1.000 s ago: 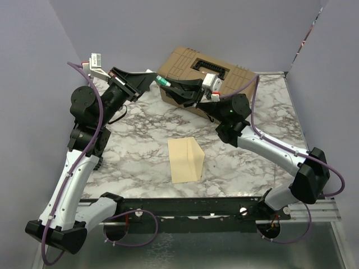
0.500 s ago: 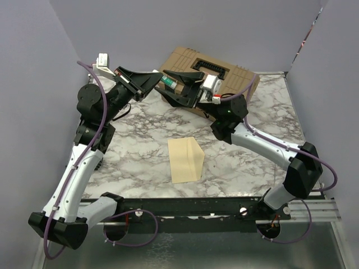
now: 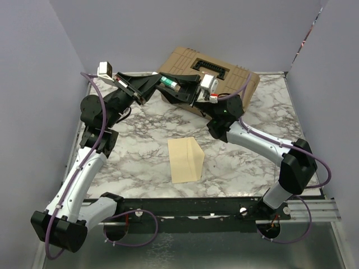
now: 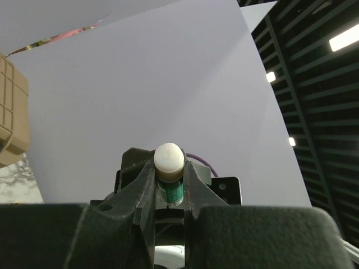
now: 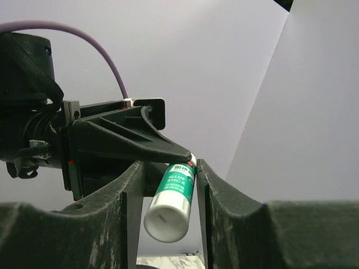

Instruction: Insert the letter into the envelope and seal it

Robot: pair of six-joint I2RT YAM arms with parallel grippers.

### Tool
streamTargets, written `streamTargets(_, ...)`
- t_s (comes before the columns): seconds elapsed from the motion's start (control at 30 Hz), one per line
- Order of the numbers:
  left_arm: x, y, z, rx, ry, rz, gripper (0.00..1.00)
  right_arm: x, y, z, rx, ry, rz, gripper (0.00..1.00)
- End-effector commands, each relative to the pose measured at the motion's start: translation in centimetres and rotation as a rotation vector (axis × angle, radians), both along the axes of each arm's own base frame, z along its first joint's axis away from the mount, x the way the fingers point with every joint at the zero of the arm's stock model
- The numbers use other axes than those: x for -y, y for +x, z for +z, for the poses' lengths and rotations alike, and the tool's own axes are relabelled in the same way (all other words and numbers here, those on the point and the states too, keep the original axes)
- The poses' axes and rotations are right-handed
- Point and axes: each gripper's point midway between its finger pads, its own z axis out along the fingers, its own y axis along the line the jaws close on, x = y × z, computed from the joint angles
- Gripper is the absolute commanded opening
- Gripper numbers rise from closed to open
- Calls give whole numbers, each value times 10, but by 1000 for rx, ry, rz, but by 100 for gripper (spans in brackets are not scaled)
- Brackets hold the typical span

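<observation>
The pale yellow-tan envelope (image 3: pixel 185 159) lies flat on the marble table (image 3: pixel 140 126), its triangular flap folded over on the right side. The letter is not in view. Both arms are raised at the back, tips meeting over a green-and-white glue stick (image 3: pixel 167 82). My left gripper (image 3: pixel 153 83) (image 4: pixel 169 165) is shut on the glue stick (image 4: pixel 170 188) just below its white cap (image 4: pixel 169 157). My right gripper (image 3: pixel 178 87) (image 5: pixel 168 168) stands open around the glue stick's body (image 5: pixel 171 204), with a gap on the left side.
A tan toolbox (image 3: pixel 235 75) sits at the back of the table, right behind the two grippers. Purple-grey walls close in the left, back and right sides. Purple cables loop along both arms.
The left wrist has turned, keeping hold of the glue stick. The right jaws have parted from the stick's body and slid slightly left.
</observation>
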Motion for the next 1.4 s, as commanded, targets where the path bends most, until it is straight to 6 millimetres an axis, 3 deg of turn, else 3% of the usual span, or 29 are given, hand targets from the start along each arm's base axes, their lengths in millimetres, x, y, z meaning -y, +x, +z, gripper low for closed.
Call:
streamTargets(0.0,-6,-12,16,32,-93,-26,0,3,-2,16,30,46,-6,37)
streamTargets(0.17,-7,-12,13,24,-98,-22,0,2,0,17,30,38,-15,22)
streamTargets(0.33,-7,-14,13,34,-91,-19,1,6,7,19,16,52,-57,1)
streamTargets(0.4,-8,-15,12,44,-79,-9,22,10,11,21,0,65,-84,0)
streamTargets(0.47,-9,-15,10,53,-59,9,52,15,16,23,-28,79,-112,0)
streamTargets(0.53,-11,-17,6,69,-28,33,74,21,26,26,-81,95,-158,0)
streamTargets(0.63,-13,-15,-11,71,44,77,89,36,50,28,-228,128,-268,0)
streamTargets(0.77,-12,-13,-41,62,181,108,93,57,77,12,-423,123,-416,0)
streamTargets(0.83,-11,-12,-60,33,263,106,93,63,87,-9,-551,57,-484,0)
streamTargets(0.93,-8,-12,-90,1,348,85,89,69,86,-46,-722,-66,-523,0)
streamTargets(1.03,-5,-11,-114,-55,359,53,78,73,67,-100,-914,-242,-513,0)
streamTargets(1.13,-6,-9,-137,-94,380,56,67,79,37,-170,-1079,-457,-473,0)
streamTargets(1.27,-10,-4,-182,-175,423,77,65,89,3,-256,-1258,-622,-442,0)
streamTargets(1.37,-9,1,-229,-291,451,64,71,93,-11,-308,-1332,-713,-453,0)
